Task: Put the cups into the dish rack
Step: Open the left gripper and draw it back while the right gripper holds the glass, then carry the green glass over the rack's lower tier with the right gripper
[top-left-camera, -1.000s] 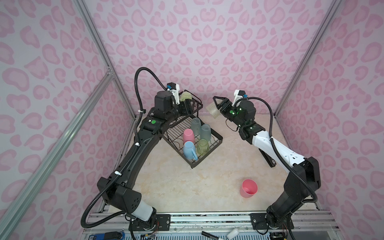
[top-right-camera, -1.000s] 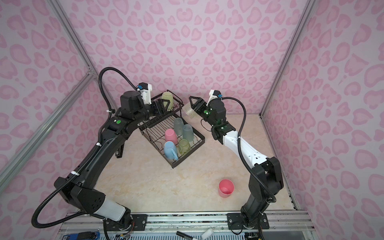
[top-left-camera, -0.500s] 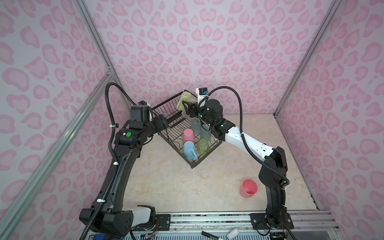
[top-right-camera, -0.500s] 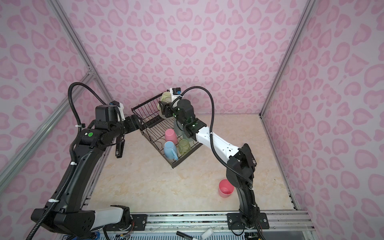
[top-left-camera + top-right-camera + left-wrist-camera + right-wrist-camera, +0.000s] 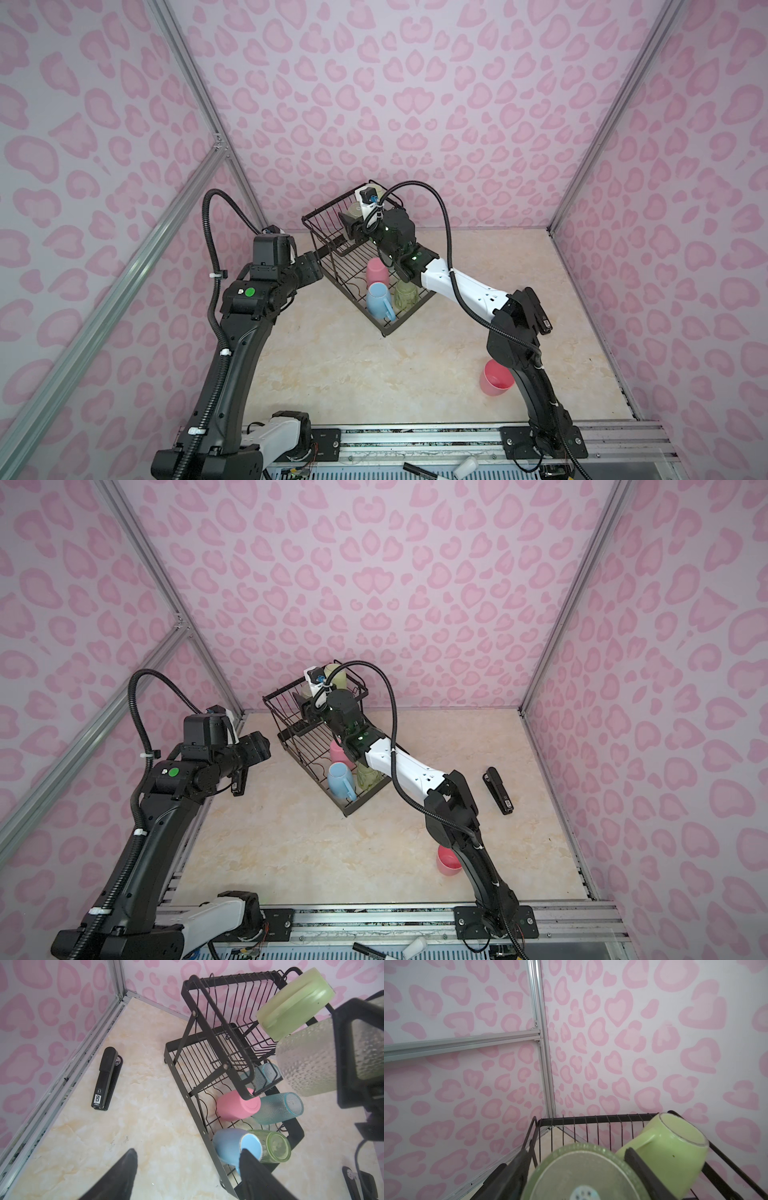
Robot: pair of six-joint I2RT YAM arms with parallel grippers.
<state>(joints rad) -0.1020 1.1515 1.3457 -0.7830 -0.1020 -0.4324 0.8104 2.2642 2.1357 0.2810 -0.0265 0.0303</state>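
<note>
Right pincer [image 5: 577, 1153] fingers are pressed on a green tumbler [image 5: 583, 1176], which is held at the top basket of the dish rack [image 5: 209, 1041], just beside a lime mug [image 5: 675, 1147] that is leaned there. Left pincer [image 5: 188, 1151] is spread wide, and nothing is held in it. A pink cup [image 5: 376, 270] and a blue mug [image 5: 377, 297] are set upside down in the bottom tray. Another pink cup [image 5: 496, 378] is seen out on the table [image 5: 332, 374].

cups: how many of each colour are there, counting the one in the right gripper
pink plastic cup: 2
frosted blue-grey tumbler: 2
translucent green tumbler: 2
lime handled mug: 1
light-blue handled mug: 1
total: 8
</note>
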